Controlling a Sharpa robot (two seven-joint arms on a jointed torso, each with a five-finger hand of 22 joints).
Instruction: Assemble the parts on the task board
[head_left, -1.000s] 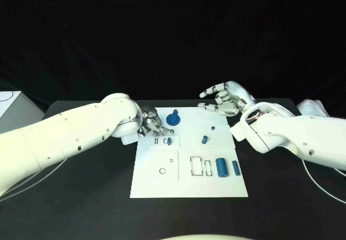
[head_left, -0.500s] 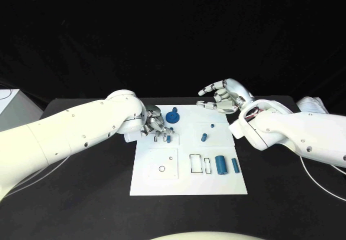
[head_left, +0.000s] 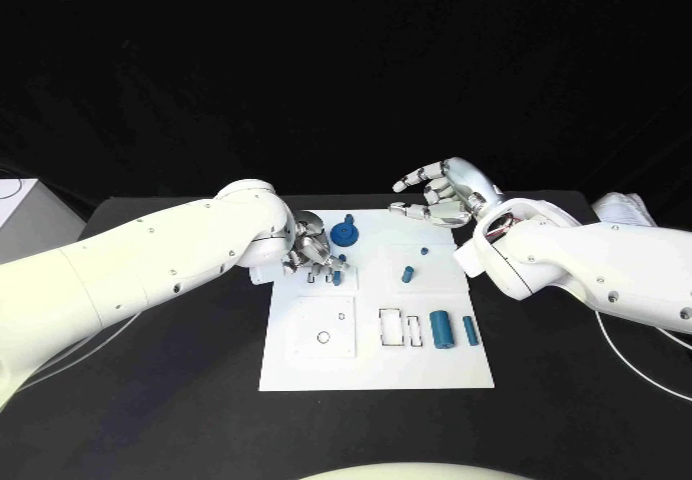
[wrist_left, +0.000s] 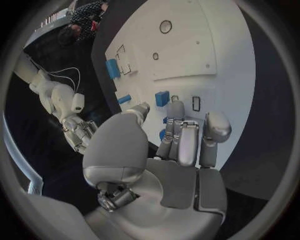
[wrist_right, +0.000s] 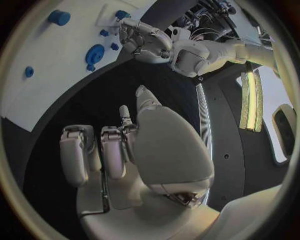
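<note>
2 bulky glossy white arms (head_left: 144, 265) dotted with small dark screws, each ending in a silver metal hand (head_left: 444, 195); thin white cables trailing behind.

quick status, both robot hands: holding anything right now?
Left robot hand: fingers down on the white task board among small blue parts; cannot tell if it holds one.
Right robot hand: open, holding nothing.
</note>
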